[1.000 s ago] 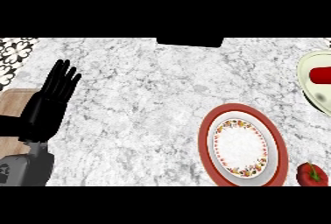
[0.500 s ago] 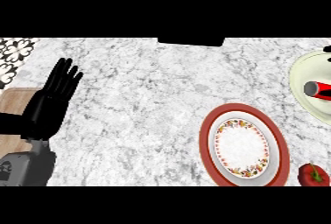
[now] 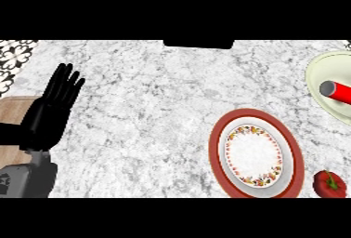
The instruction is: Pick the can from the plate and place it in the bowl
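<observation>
Left hand (image 3: 51, 109) stays spread at the left edge; can (image 3: 336, 90) lies on its side in bowl (image 3: 322, 69).

No readable text, label, brand, number or sign shows anywhere. The red can (image 3: 337, 91) lying in the bowl (image 3: 322, 69) carries no print that can be made out — only plain red with a grey end. The plate (image 3: 256, 153) bears a floral border pattern — no lettering. The grey forearm at lower left has a dark mark, too unclear to read.
</observation>
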Controlling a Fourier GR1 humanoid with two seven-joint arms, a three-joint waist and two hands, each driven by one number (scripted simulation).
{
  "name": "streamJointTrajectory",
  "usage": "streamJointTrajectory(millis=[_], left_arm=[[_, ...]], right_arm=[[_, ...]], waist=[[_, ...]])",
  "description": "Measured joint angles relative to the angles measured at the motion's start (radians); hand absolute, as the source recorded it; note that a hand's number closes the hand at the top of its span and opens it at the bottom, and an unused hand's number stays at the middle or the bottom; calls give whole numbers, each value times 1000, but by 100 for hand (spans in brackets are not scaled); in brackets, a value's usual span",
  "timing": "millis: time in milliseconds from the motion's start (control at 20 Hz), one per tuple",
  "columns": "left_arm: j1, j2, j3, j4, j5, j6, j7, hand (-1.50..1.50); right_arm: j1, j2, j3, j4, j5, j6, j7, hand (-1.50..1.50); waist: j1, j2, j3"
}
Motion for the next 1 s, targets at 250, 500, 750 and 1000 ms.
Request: streamJointTrajectory(millis=[250,500,750,1000], left_arm=[[-2,2,3,1,-3,1,0,0],[17,2,8,-6,0,-1,-4,0],[25,5,14,-12,4,-4,-4,0],[38,-3,12,-20,1,3,-3,0]], right_arm=[[27,-81,-63,33,-55,30,7,-150],[92,-165,-96,56,-85,100,-5,-150],[160,-230,-114,65,-101,180,-31,-150],[226,-268,-119,67,-106,247,-46,-150]], waist=[[-3,3,1],[-9,2,3],[-17,2,6],[-22,0,8]])
